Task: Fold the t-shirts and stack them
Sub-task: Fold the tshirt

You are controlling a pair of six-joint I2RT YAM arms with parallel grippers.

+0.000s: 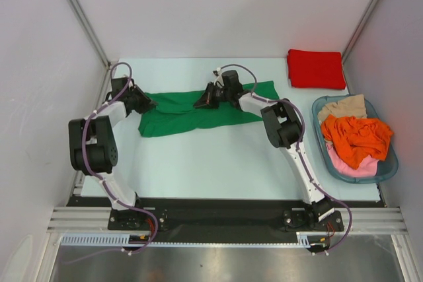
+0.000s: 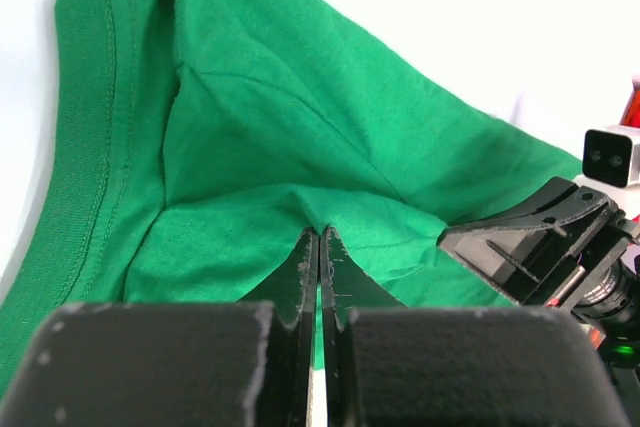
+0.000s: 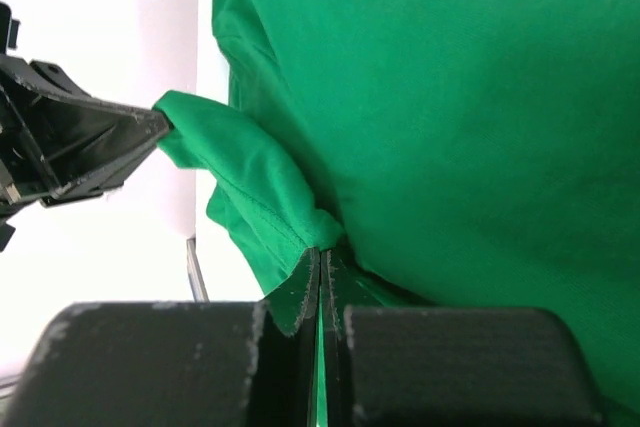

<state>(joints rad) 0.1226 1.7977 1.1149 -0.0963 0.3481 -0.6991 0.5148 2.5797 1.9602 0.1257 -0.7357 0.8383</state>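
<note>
While both arms pinch the green t-shirt [image 1: 175,122], the fold is mid-way: the shirt lies as a long, half-doubled band across the far middle of the table [image 1: 218,163]. The left gripper [image 2: 318,234] is clenched on a tuck of cloth at the shirt's left end, near a ribbed hem, and the right gripper [image 3: 322,253] is clamped on a bunched ridge of the same cloth well in from its far edge, nearer the middle. Each wrist view shows the jaws pressed together with green fabric caught at the tips.

The next move, as I judge it, calls for lifting both pinched points together and carrying them over evenly — if one arm leads, the cloth is likely to twist or drag into wrinkles.

A folded red t-shirt [image 1: 316,69] lies in the far right corner, well apart, probably the base of the stack. A basket [image 1: 319,133] at the right edge holds an orange garment [image 1: 357,137], a pink one [image 1: 353,166] and a beige one [image 1: 342,105] — not yet folded. Nothing lies between the green shirt and the red one.
</note>
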